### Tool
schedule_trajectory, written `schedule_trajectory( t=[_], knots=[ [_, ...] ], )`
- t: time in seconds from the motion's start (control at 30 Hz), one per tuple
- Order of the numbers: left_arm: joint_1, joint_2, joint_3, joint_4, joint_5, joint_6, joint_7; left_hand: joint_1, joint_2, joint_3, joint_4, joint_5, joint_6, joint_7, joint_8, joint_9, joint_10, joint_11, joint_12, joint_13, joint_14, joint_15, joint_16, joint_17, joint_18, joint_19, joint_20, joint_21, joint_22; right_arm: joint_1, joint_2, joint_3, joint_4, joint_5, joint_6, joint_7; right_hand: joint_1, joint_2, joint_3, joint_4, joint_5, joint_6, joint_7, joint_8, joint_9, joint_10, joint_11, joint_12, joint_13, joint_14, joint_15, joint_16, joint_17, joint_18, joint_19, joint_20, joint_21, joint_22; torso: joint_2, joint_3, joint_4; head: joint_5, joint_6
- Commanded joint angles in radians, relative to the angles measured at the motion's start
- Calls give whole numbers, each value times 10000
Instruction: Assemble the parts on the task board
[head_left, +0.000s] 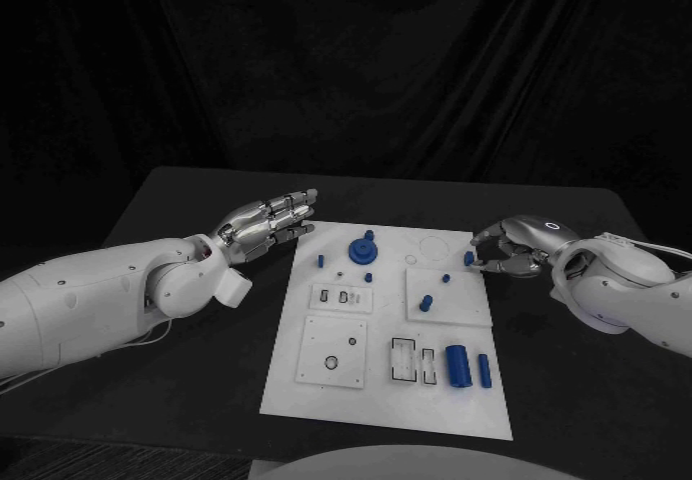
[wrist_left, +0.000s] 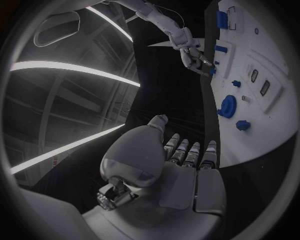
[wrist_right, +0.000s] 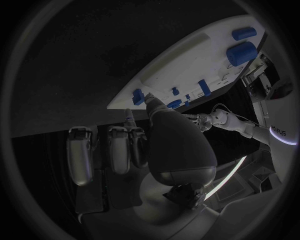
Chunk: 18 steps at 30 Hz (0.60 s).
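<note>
The task board, a white plate, is seen lying mid-tabletop, w/ blue parts spread over it. The left hand is held above the tabletop just left of the board's far-left corner; nothing is gripped, fingers are stretched out side by side, released. The right hand is placed at the board's far-right edge, fingers curled in around a small blue part; the part appears not yet pinched at the board's rim, though contact can't be fully ruled out. In the right wrist view the same small blue part is seen at the board edge by the thumb tip.

On the board: a round blue gear-like part at the far end, a small blue knob left of it, a blue peg on a raised square mid-right. Near the right near end, a large blue cylinder is laid beside a slimmer blue bar, just apart.
</note>
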Motion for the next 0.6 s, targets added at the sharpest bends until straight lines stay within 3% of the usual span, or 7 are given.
schedule_trajectory(
  t=[0.03,0.4,0.6],
  knots=[
    [-20,36,9,1,10,10,201,-69,-2,-1,-67,62,30,-73,-11,-10,9,51,15,2,-6,66,11,3,101,12,60,33,14,-26,56,3,-76,-41,51,-172,31,71,-18,-7,-25,76,-21,63,15,1021,-17,26,2634,1032,-19,27,2632,-160,1058,-48,25,2627,5,-2,-2,3,5],
    [-39,52,9,-34,10,54,171,-90,17,26,-84,67,95,-32,28,4,0,3,14,2,-5,74,11,3,99,13,62,33,14,-116,271,5,-260,-41,69,-107,239,39,-14,-137,32,269,34,161,84,1021,31,26,2634,1032,18,27,2632,-160,1058,-17,25,2627,4,-1,1,2,-20],
    [-55,62,9,-50,10,81,162,-90,17,26,-84,67,95,-32,28,4,0,3,14,2,-5,74,11,3,99,13,62,33,14,-159,358,5,-364,-41,74,-67,427,65,22,-253,571,423,53,242,201,1021,57,26,2634,1032,42,27,2632,-160,1058,13,25,2627,4,-1,-1,18,-40]
  ],
)
